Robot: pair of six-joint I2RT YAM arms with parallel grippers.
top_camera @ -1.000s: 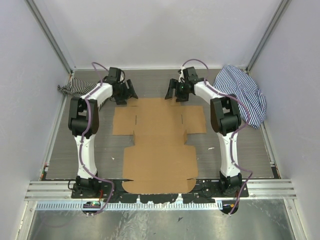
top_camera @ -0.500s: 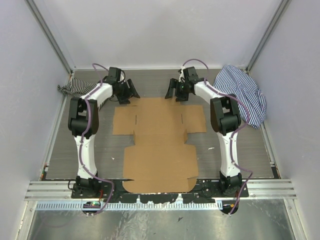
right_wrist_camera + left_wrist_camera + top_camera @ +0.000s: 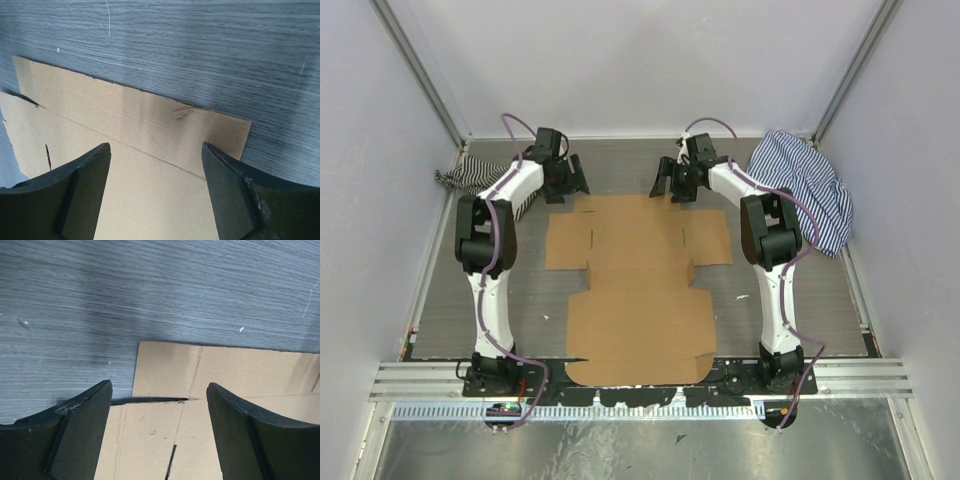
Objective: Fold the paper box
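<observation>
The paper box (image 3: pixel 638 280) is a flat, unfolded brown cardboard sheet lying on the grey table between the arms. My left gripper (image 3: pixel 570 183) is open above the sheet's far left corner; in the left wrist view the cardboard (image 3: pixel 210 405) with a slit lies between the fingers (image 3: pixel 85 430). My right gripper (image 3: pixel 672 187) is open above the sheet's far right edge; in the right wrist view the far flap (image 3: pixel 135 130) with a small torn bit lies between the fingers (image 3: pixel 235 190). Neither gripper holds anything.
A striped cloth (image 3: pixel 805 185) lies at the back right by the wall, another striped cloth (image 3: pixel 470 178) at the back left. Side walls close in the table. The sheet's near edge reaches the arm bases (image 3: pixel 640 375).
The left gripper has shifted slightly and turned over the far left corner. The right arm and the cardboard have not moved.
</observation>
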